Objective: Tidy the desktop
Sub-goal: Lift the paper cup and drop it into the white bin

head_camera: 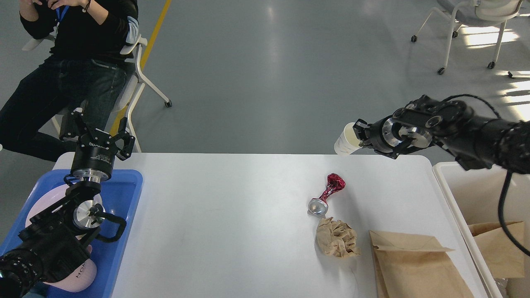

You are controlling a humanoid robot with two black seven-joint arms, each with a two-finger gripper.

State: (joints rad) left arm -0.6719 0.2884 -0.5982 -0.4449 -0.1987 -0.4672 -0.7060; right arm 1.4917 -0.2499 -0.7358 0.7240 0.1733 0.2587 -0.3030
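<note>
The white desktop (232,215) fills the lower middle of the head view. On it lie a red foil wrapper with a silver base (327,194), a crumpled brown paper ball (336,238) and a flat brown paper bag (416,265). My right gripper (359,134) is shut on a white paper cup (345,140) and holds it tilted above the desktop's far right edge. My left gripper (97,132) is open and empty, pointing roughly level above the blue tray (124,194) at the left.
The blue tray holds a pink plate (39,209) and a pink item (80,273) under my left arm. A cream-white bin (451,194) at the right holds a brown paper bag (495,248). A seated person (70,70) is behind the tray. A wheeled chair (468,25) stands far right.
</note>
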